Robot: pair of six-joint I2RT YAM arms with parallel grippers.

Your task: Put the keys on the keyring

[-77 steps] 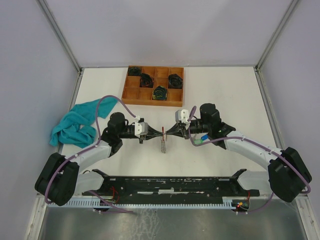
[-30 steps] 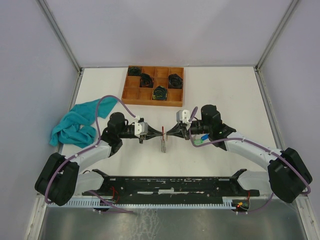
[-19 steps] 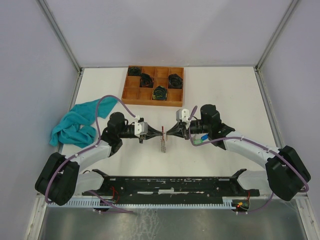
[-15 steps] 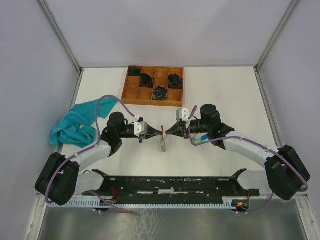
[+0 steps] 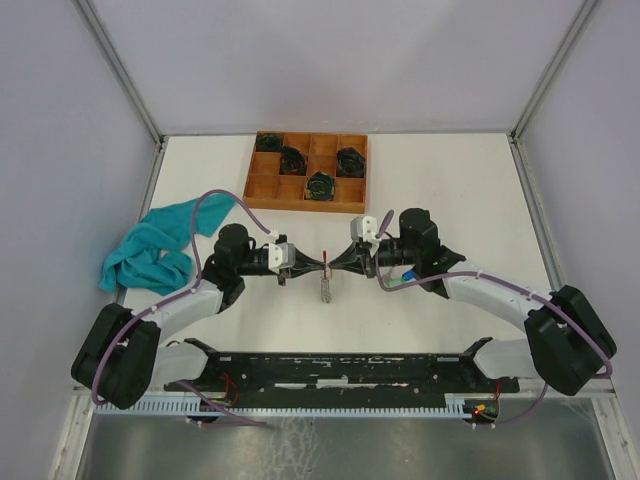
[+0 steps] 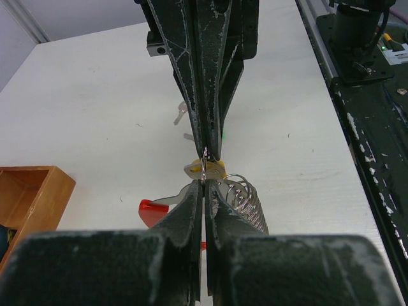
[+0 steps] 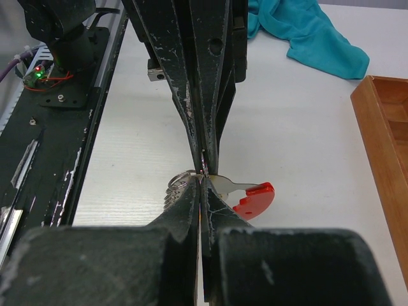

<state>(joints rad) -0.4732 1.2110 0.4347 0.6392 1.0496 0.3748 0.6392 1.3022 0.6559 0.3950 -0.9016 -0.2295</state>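
Note:
Over the table's middle my two grippers meet tip to tip. The left gripper (image 5: 322,266) (image 6: 204,182) is shut on the thin wire keyring (image 6: 204,167). The right gripper (image 5: 335,266) (image 7: 203,179) is shut too, apparently on a silver key with a yellow tag (image 6: 215,169) pressed against the ring. A red-tagged key (image 7: 256,197) (image 6: 155,208) and a silver wire coil (image 6: 247,203) (image 5: 327,289) hang from the ring. Beside the right wrist a blue-tagged key (image 5: 408,272) and a green-tagged key (image 5: 394,284) lie on the table.
A wooden compartment tray (image 5: 262,186) at the back holds black coiled bundles. A teal cloth (image 5: 148,252) lies crumpled at the left. A black rail (image 5: 330,368) runs along the near edge between the arm bases.
The right arm has edged slightly left, bringing its tips closer against the left gripper's. Both grips stay shut; the hanging coil and the left arm have barely moved.

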